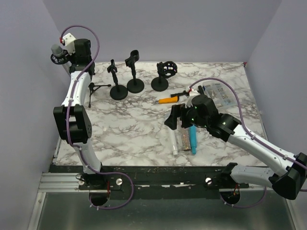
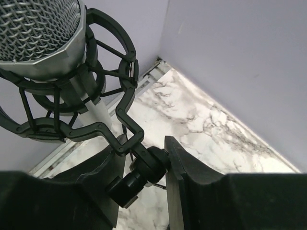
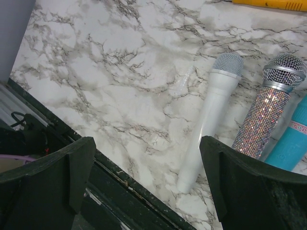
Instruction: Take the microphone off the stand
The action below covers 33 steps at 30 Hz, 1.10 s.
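Observation:
A silver mesh-headed microphone (image 2: 38, 33) sits in a black shock-mount stand (image 2: 122, 96). My left gripper (image 2: 144, 165) is shut on the mount's swivel joint just below the cage. In the top view the left gripper (image 1: 67, 56) holds the microphone (image 1: 56, 49) and mount (image 1: 60, 59) high at the far left, by the wall. My right gripper (image 1: 171, 118) is open and empty above the table's middle. In the right wrist view the right gripper (image 3: 148, 148) hovers above a white microphone (image 3: 211, 110).
The white (image 1: 174, 143), glitter (image 1: 184, 138) and teal (image 1: 193, 140) microphones lie side by side; an orange object (image 1: 169, 100) lies behind. Three black stands (image 1: 118, 88) (image 1: 135, 81) (image 1: 160, 79) line the back. A small tripod (image 1: 93, 88) is beside the left arm. A clear bag (image 1: 218, 93) is at the right.

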{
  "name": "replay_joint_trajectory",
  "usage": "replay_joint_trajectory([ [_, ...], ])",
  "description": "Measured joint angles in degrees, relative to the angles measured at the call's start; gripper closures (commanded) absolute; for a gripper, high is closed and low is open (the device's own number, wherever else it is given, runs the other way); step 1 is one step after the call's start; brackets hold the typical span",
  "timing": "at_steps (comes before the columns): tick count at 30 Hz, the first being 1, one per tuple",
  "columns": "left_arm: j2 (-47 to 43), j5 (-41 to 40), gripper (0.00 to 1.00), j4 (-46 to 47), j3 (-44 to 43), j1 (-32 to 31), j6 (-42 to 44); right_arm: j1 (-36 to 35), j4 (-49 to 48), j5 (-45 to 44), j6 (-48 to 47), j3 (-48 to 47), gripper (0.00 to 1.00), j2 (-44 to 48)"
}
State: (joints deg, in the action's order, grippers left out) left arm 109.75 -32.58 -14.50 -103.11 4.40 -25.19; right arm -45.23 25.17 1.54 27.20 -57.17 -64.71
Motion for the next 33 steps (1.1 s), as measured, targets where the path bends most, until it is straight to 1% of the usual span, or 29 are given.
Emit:
replay_joint_trajectory([
  [1, -0.9, -0.3, 1.0, -0.1, 1.1, 0.0, 0.3, 0.0, 0.0, 0.0, 0.0, 0.0, 0.0, 0.2],
  [6, -7.2, -3.1, 1.0, -1.9, 7.7, -0.5, 1.8, 0.0, -1.7, 0.1, 0.0, 1.8, 0.0, 1.9],
  [11, -15.6, -5.6, 1.0, -5.1, 15.4, -1.9, 2.5, 0.0, -2.8, 1.1, -0.3, 3.2, 0.0, 2.0],
  [15, -22.8, -8.1, 1.0, -7.1, 22.4, -4.3, 1.7, 0.0, -3.8, 1.7, -0.7, 3.2, 0.0, 1.3],
  [19, -29.7, -10.6, 1.0, -8.8, 28.5, -9.4, -0.3, 0.0, -4.7, 2.1, -0.7, 3.3, 0.0, 1.0],
  [24, -36.6, -12.1, 1.0, -12.8, 32.7, -19.6, -2.7, 0.0, -5.1, 2.3, -0.9, 3.4, 0.0, 1.0],
  [26, -38.9, -11.1, 1.0, -14.1, 34.2, -23.6, -3.7, 0.0, -5.4, 2.3, -0.9, 3.6, 0.0, 0.9],
  [29, -42.2, -7.1, 1.0, -14.8, 36.8, -27.9, -4.0, 0.0, -6.3, 3.1, -0.7, 3.9, 0.0, 0.6],
  [33, -45.4, -2.9, 1.0, -13.6, 39.5, -30.7, -2.2, 0.0, -8.0, 5.3, 0.3, 4.4, 0.0, -1.2],
])
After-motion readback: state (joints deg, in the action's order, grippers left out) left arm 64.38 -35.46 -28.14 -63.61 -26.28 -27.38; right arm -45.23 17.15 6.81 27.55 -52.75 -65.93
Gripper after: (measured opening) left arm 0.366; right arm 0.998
